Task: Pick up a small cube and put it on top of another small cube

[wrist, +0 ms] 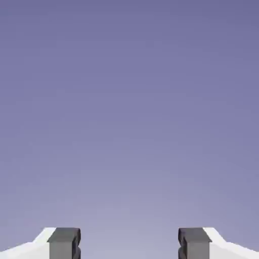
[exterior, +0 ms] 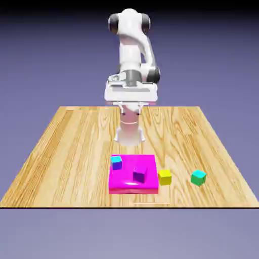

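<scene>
The small teal-green cube sits on the wooden table near the front, at the exterior view's right. A yellow cube of about the same size lies to its left, beside a magenta slab. My gripper is high above the table's far part, well away from all the cubes. In the hand view my gripper is open, with both grey fingertips wide apart and nothing between them. That view shows only the plain blue-violet backdrop, with no cube in it.
A flat magenta slab lies front and centre on the table. A purple cube and a light-blue cube with a purple side rest on it.
</scene>
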Controlling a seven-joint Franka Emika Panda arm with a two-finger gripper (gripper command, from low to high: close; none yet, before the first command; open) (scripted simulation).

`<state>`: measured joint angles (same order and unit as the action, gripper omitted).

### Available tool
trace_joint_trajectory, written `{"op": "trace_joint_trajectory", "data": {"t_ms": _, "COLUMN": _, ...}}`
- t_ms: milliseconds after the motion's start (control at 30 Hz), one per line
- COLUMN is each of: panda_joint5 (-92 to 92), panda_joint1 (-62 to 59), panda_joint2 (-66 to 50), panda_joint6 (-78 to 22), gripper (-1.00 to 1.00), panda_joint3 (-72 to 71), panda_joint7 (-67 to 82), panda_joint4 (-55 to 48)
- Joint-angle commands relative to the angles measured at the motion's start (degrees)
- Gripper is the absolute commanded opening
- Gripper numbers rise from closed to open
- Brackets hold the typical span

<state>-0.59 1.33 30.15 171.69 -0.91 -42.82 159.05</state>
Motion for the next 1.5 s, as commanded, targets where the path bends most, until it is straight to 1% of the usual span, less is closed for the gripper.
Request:
{"op": "trace_joint_trajectory", "data": {"t_ms": 0, "panda_joint5": -0.5, "panda_joint1": 0.5, "panda_joint2": -2.1, "panda_joint6": -1.9, "gripper": 0.0, "panda_joint3": -0.8, "panda_joint7": -0.3, "panda_joint4": -1.6}}
{"op": "trace_joint_trajectory", "data": {"t_ms": 1000, "panda_joint5": -15.1, "panda_joint1": 16.5, "panda_joint2": -64.4, "panda_joint6": -59.6, "gripper": 0.0, "panda_joint3": -23.4, "panda_joint7": -9.4, "panda_joint4": -50.2}}
{"op": "trace_joint_trajectory", "data": {"t_ms": 1067, "panda_joint5": -15.2, "panda_joint1": 16.6, "panda_joint2": -64.8, "panda_joint6": -60.0, "gripper": 0.0, "panda_joint3": -23.5, "panda_joint7": -9.5, "panda_joint4": -50.5}}
{"op": "trace_joint_trajectory", "data": {"t_ms": 1167, "panda_joint5": -17.7, "panda_joint1": 17.1, "panda_joint2": -69.1, "panda_joint6": -52.5, "gripper": 0.0, "panda_joint3": -21.7, "panda_joint7": -11.0, "panda_joint4": -47.0}}
{"op": "trace_joint_trajectory", "data": {"t_ms": 1200, "panda_joint5": -18.0, "panda_joint1": 17.2, "panda_joint2": -69.6, "panda_joint6": -51.8, "gripper": 0.0, "panda_joint3": -21.5, "panda_joint7": -11.2, "panda_joint4": -46.6}}
{"op": "trace_joint_trajectory", "data": {"t_ms": 1233, "panda_joint5": -18.0, "panda_joint1": 17.2, "panda_joint2": -69.6, "panda_joint6": -51.8, "gripper": -1.0, "panda_joint3": -21.5, "panda_joint7": -11.2, "panda_joint4": -46.6}}
{"op": "trace_joint_trajectory", "data": {"t_ms": 1267, "panda_joint5": -18.0, "panda_joint1": 17.2, "panda_joint2": -69.6, "panda_joint6": -51.8, "gripper": -1.0, "panda_joint3": -21.5, "panda_joint7": -11.2, "panda_joint4": -46.6}}
{"op": "trace_joint_trajectory", "data": {"t_ms": 1367, "panda_joint5": -15.5, "panda_joint1": 16.7, "panda_joint2": -65.2, "panda_joint6": -59.2, "gripper": -1.0, "panda_joint3": -23.3, "panda_joint7": -9.6, "panda_joint4": -50.1}}
{"op": "trace_joint_trajectory", "data": {"t_ms": 1467, "panda_joint5": -8.5, "panda_joint1": 16.6, "panda_joint2": -61.3, "panda_joint6": -56.8, "gripper": -1.0, "panda_joint3": -20.7, "panda_joint7": -14.0, "panda_joint4": -46.1}}
